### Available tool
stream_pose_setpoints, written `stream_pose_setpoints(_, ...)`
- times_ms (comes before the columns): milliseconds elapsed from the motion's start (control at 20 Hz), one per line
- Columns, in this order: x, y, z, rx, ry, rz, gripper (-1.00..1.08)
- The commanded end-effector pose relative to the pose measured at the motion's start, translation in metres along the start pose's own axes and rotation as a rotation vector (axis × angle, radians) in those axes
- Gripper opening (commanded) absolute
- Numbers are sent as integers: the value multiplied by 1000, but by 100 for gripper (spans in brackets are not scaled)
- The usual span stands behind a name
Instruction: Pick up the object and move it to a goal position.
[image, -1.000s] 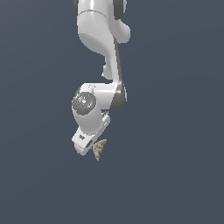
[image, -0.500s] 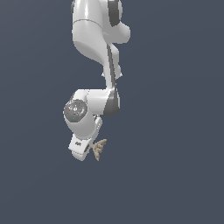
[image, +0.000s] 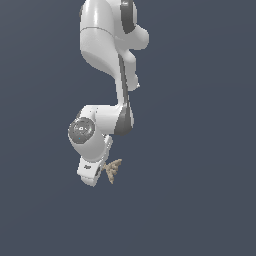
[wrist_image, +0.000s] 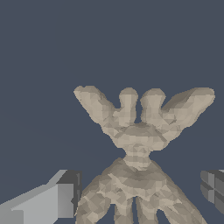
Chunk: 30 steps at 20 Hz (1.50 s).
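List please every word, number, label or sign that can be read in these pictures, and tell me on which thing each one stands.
No text can be read in either view.
A small dark mark sits on the white body of the gripper in the exterior view, too small to read.
The tan spiky object carries no writing, only a bumpy surface.
The grey disc on the arm's wrist joint shows only a blurred pattern.

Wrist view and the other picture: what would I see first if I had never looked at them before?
In the wrist view, a bumpy tan object with pointed lobes fills the middle, between two grey fingers at the picture's edges. In the exterior view, a big white robot arm hangs down over a plain dark blue-grey background, with the same small object at its gripper.
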<state>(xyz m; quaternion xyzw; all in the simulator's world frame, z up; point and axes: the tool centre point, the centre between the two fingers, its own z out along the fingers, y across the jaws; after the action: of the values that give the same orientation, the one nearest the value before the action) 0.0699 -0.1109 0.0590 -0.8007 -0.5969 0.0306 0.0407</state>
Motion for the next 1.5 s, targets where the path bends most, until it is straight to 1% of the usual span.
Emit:
stream_pose_setpoints(0,-1,1,1,0,1,-9,108)
stream_pose_setpoints(200,-1,0,3,0,0,-6,108)
stream_pose_setpoints(500,-1,0,26,0,1,-10,108)
stream_pose_setpoints(650,-1,0,31,0,1,-10,108)
stream_pose_setpoints(700,-1,0,31,0,1,-10,-100)
stream_pose_setpoints(1150,-1,0,31,0,1,-10,-100)
stream_pose_setpoints(1300,2,0,29,-1,1,-11,-100)
stream_pose_setpoints(1450,10,-4,24,-1,1,-11,-100)
